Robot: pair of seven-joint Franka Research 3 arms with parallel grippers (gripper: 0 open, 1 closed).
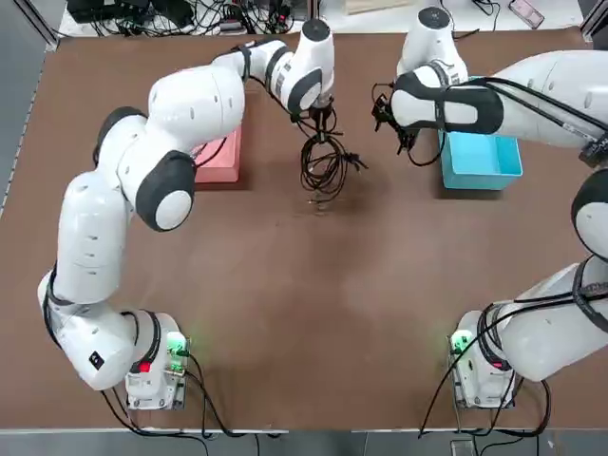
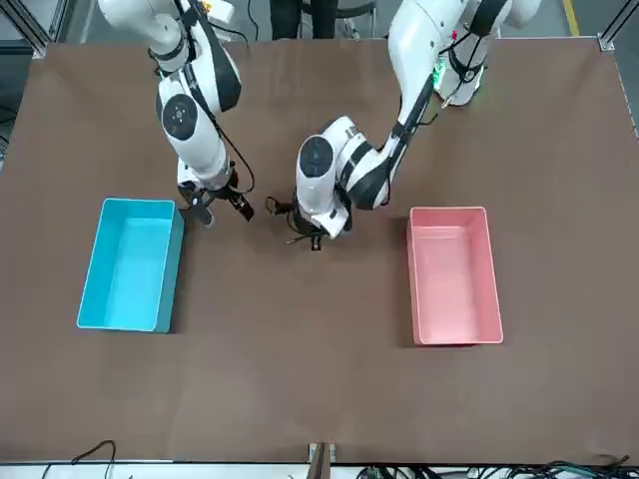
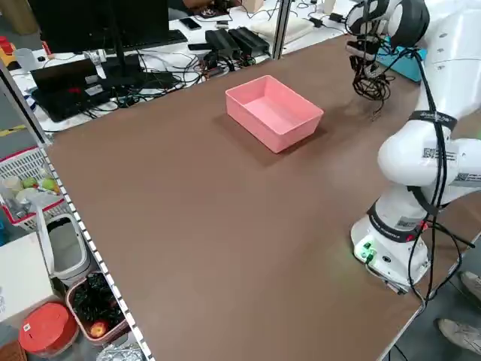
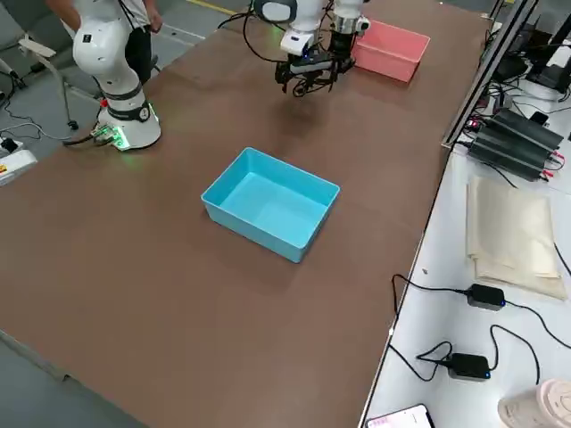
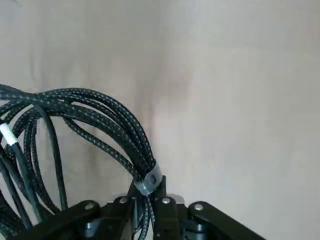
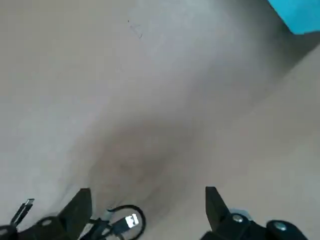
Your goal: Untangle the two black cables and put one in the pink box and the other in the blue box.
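While left hand [image 1: 323,122] clamps cables [image 1: 323,163] between boxes, right hand [image 1: 397,128] open, empty.

A brown table [image 3: 188,226] stands beside a bench [image 3: 135,53] with monitors, a grey floor [image 4: 36,62] around it.
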